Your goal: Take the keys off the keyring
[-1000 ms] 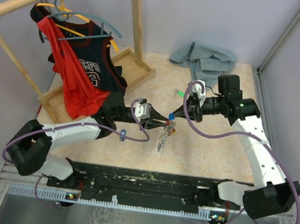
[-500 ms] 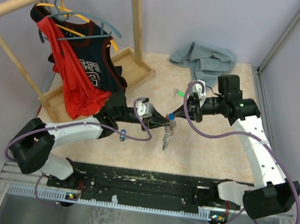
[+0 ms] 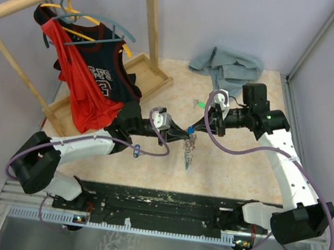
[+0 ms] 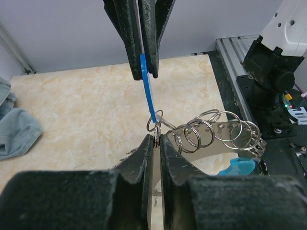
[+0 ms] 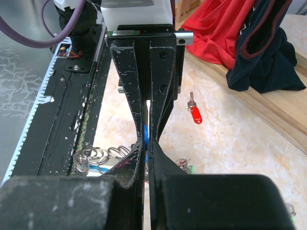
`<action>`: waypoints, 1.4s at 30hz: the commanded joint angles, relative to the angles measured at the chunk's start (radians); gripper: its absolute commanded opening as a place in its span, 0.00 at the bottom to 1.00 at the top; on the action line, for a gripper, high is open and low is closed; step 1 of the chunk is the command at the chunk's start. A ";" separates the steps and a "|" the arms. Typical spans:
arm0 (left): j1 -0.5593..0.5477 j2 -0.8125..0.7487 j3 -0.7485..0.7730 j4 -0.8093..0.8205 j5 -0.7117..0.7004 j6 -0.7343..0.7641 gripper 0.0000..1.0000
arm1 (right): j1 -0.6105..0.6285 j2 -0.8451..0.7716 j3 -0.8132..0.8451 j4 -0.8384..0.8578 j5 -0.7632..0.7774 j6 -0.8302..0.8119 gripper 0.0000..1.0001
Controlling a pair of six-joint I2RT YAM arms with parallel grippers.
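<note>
Blue tag [image 4: 147,88], silvery keyring [image 4: 207,132], possibly green tag [image 3: 201,105]

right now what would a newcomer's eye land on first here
The two claws meeting nose to nose, front and centre: the right claw pinches a blue tag, the left claw nips the keyring linked to it. Next, the red shirt draped on the rack at the back left.

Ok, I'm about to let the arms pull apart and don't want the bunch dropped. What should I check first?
1. Right gripper clamped on blue tag: ok.
2. Left gripper hold on small ring: cannot tell, jaws nearly closed around it.
3. Tag freed from that ring: not ok, linked.
4. Ring chain clear of right gripper: ok.
5. Red key clear of both grippers: ok.
</note>
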 commanded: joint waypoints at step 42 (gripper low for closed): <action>-0.009 -0.186 -0.165 0.343 -0.304 -0.173 0.00 | -0.059 -0.047 -0.115 0.006 -0.119 -0.094 0.00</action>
